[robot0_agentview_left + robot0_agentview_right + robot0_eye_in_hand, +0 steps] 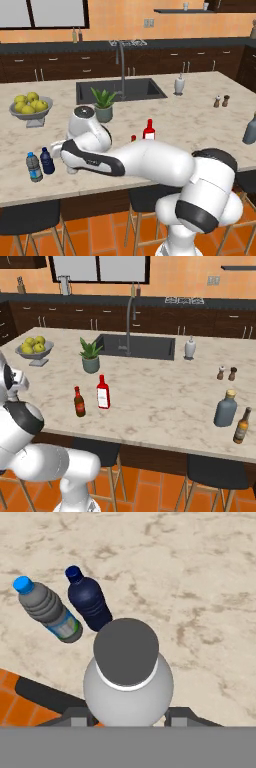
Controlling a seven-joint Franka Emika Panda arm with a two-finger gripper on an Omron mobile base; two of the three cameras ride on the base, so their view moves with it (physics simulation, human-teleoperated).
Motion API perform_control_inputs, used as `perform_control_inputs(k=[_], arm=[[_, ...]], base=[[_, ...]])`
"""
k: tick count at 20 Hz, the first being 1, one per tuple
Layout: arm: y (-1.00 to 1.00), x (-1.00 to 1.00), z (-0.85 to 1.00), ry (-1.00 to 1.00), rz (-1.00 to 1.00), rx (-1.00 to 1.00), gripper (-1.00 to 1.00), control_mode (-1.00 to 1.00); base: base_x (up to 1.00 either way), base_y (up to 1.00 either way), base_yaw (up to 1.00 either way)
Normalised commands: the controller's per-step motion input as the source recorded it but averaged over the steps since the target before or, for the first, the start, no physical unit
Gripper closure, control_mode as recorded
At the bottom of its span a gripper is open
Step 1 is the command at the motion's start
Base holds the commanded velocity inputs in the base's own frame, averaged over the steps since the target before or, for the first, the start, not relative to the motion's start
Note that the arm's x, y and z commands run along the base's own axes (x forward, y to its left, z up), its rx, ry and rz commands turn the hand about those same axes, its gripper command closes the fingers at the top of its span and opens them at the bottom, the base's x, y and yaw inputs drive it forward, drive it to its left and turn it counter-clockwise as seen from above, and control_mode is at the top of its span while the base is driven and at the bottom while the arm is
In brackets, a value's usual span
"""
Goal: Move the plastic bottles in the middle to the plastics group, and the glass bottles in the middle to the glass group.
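Claw clamped on the small greyish plastic bottle from either side, fingertips low at its shoulders, seen cap-up in the hand view. Carried just beside the blue-capped clear bottle and the navy bottle near the counter's front edge, presumably so it joins the plastics. Left mid-counter: brown bottle and red bottle, well apart from the grey-blue glass bottle.

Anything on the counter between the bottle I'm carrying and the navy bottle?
Nothing: in the hand view, only bare marble separates the grey plastic bottle, between the gripper fingers, from the navy bottle.
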Motion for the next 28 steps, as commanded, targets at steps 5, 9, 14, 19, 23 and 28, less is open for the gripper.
perform_control_inputs(k=[5, 9, 14, 19, 23, 28], arm=[[0.23, -0.12, -0.19, 0.00, 0.08, -0.01, 1.00, -1.00], [0.00, -0.01, -0.34, -0.07, 0.05, 0.00, 1.00, -1.00], [0.14, 0.00, -0.32, -0.14, 0.08, 0.00, 1.00, -1.00], [0.15, 0.01, -0.15, 0.00, 0.04, 0.00, 1.00, -1.00], [0.23, 0.03, -0.05, 0.00, 0.01, 0.00, 1.00, -1.00], [0.21, 0.03, -0.07, 0.00, 0.00, 0.00, 1.00, -1.00]], base=[[0.00, 0.00, 0.00], [0.00, 0.00, 0.00], [0.00, 0.00, 0.00], [0.00, 0.00, 0.00], [0.00, 0.00, 0.00], [0.00, 0.00, 0.00]])
